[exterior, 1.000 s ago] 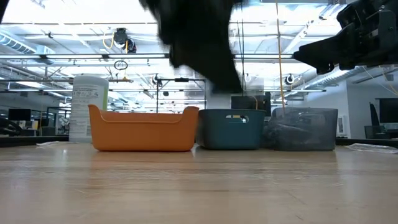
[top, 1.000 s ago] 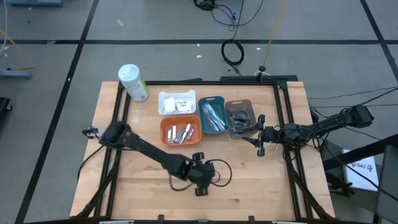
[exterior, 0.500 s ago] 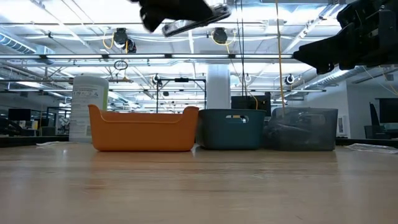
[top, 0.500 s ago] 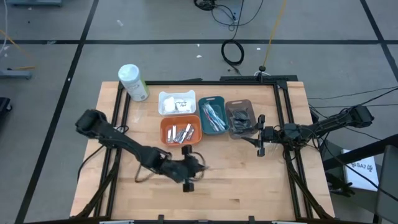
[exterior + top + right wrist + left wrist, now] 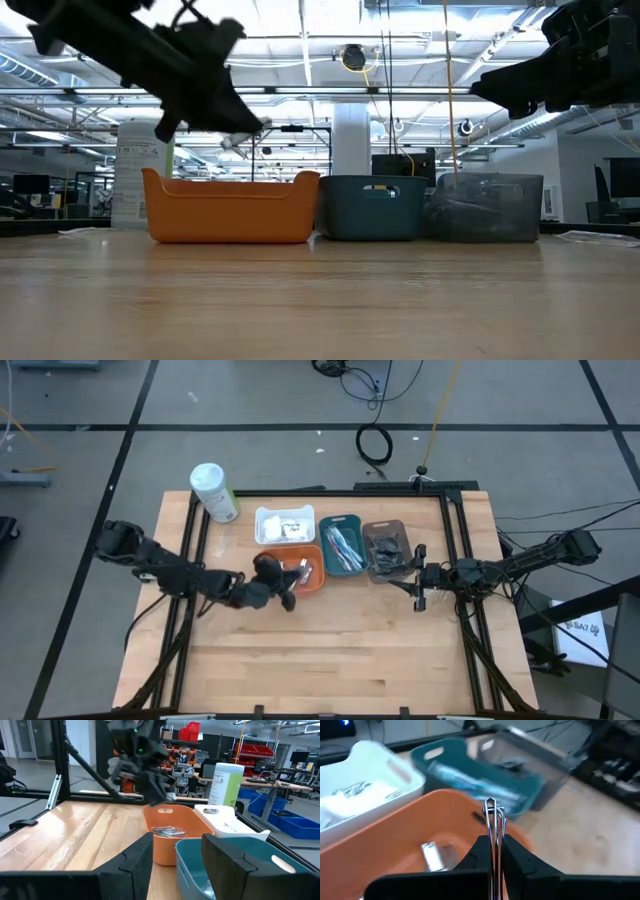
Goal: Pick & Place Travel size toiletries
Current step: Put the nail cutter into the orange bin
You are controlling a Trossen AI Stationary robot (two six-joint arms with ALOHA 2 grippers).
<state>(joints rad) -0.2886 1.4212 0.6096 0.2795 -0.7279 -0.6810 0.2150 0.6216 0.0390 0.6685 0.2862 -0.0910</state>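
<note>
A silvery tube (image 5: 493,827) stands edge-on between the left gripper's (image 5: 493,851) fingers, pinched narrow around it. Over the last second that gripper has swung from the bare wood near the front edge back toward the trays, and it now hangs over the orange tray's (image 5: 268,564) front rim, so the tube looks ready to drop among the tubes (image 5: 291,573) already there. The right gripper (image 5: 419,577) has not moved, hovering toward the right edge beside the grey tray (image 5: 402,530), fingers partly open and holding nothing.
</note>
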